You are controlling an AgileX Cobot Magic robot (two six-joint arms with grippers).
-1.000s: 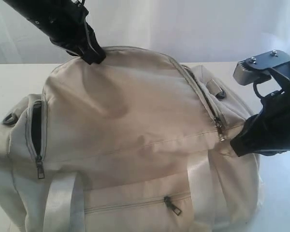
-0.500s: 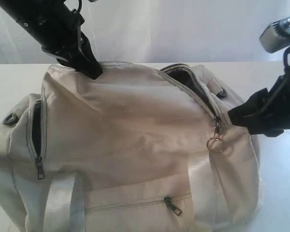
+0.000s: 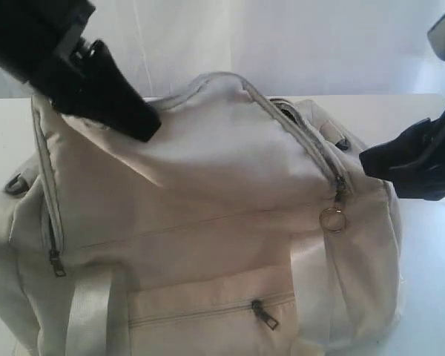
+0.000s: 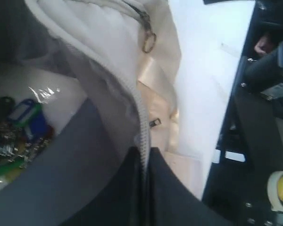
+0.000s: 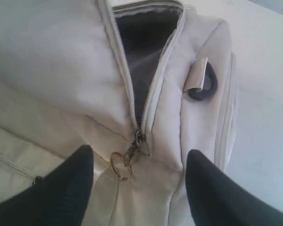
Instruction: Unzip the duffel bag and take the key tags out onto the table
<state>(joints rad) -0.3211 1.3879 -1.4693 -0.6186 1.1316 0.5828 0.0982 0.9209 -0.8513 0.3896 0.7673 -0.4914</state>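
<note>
- White desk (image 3: pixel 430 297) under a pale backdrop (image 3: pixel 282 37); the cream duffel bag (image 3: pixel 208 185) fills the middle and lower frame of the exterior view.
- Left pincer (image 3: pixel 144 130), upper left, is clamped on the bag's zipper edge, holding the flap raised.
- Key tags (image 4: pixel 19 127) lie inside the bag on the grey lining, beneath that flap.
- Right pincer (image 5: pixel 139 153), at the right edge, gapes wide and grips nothing, with its fingers either side of the zipper ring (image 3: pixel 331 219).
- Black D-ring (image 5: pixel 205 84) sits just beside the opened zipper.

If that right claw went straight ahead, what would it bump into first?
Likely the zip pull on the bag; it sits between the fingers of the open right gripper, though depth is unclear.
</note>
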